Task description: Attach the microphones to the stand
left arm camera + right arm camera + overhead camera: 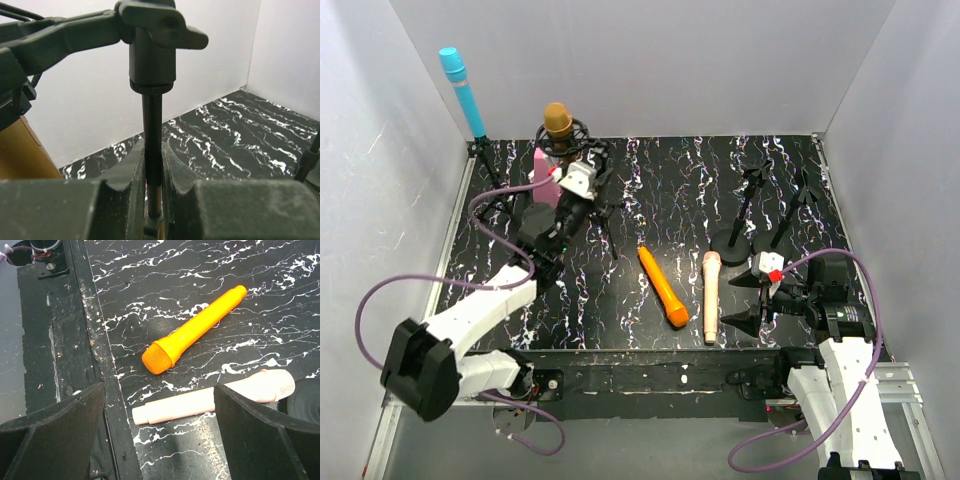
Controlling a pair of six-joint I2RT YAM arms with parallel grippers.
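One orange microphone flat, left end effector clamping stand rod, right end effector splayed

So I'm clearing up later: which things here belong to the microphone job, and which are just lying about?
Job: cyan microphone, gold microphone, orange microphone, peach-pink microphone, two bare stands at the right, stand rod clamped by the left gripper.
Lying about: pink block.

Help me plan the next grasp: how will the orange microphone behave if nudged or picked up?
The orange microphone lies flat, round and tapered, so it would probably roll in a curve if nudged. Its smooth body looks rigid, perhaps slippery between jaws.
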